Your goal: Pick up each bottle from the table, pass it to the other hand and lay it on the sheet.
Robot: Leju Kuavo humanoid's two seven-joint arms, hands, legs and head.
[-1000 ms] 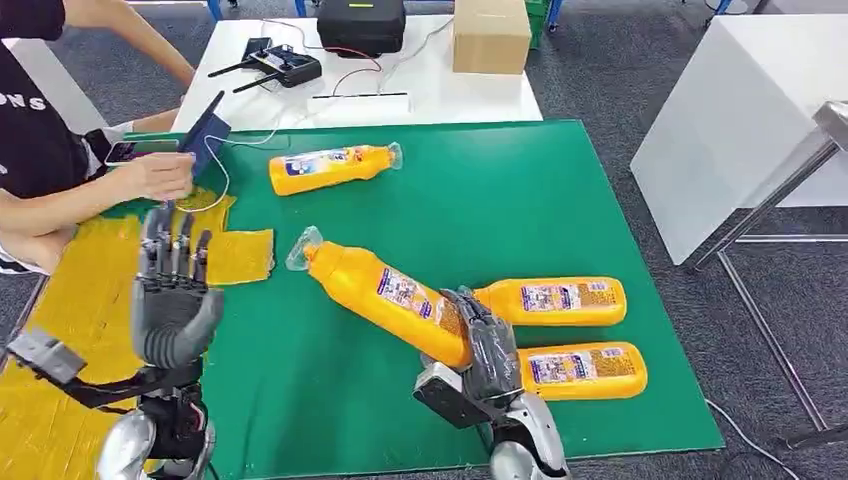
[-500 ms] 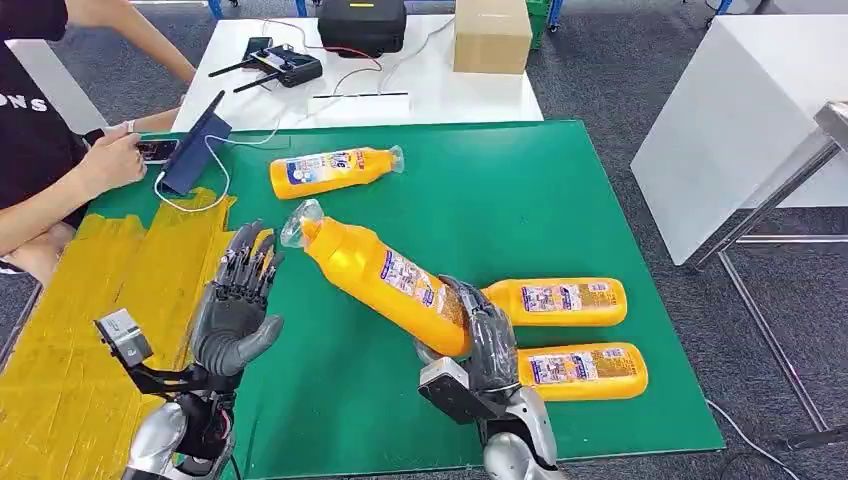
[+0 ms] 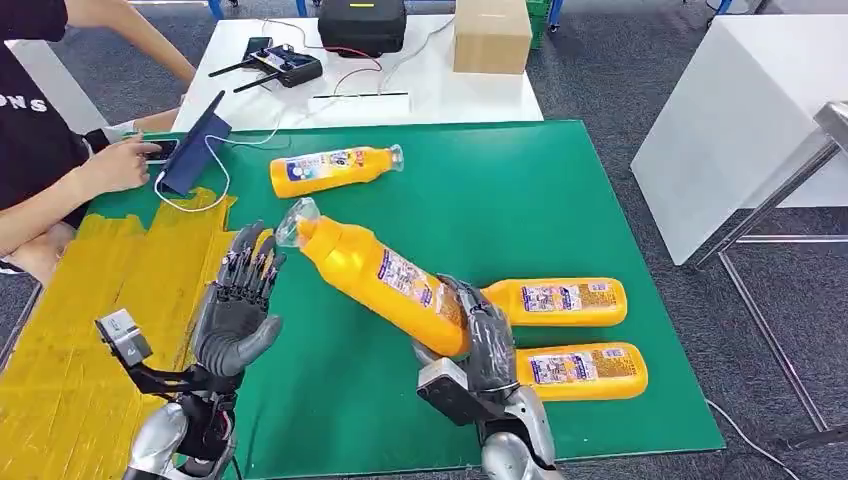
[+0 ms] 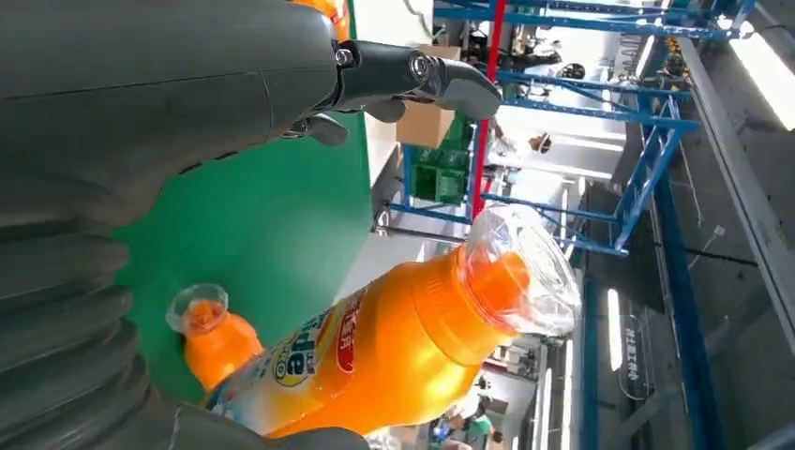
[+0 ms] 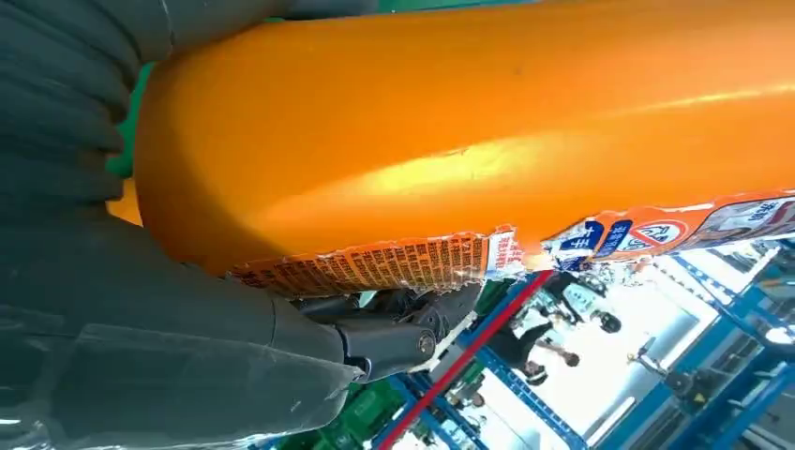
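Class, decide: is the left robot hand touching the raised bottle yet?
Apart. In the head view, green mat shows between the left robot hand and the bottle held by the right robot hand.

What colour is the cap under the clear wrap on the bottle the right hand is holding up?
Orange, like the orange plastic bottle itself; clearest in the left wrist view.

Robot had silver arms w/ rounded metal forearms, a grey boxy cam module at each wrist, a left hand (image 3: 238,318) and right hand (image 3: 482,340) w/ grey ribbed palm covers, thick grey thumbs, darker segmented fingers (image 4: 412,75) w/ small screws.

Left hand (image 3: 238,305) nearer held bottle (image 3: 378,273)
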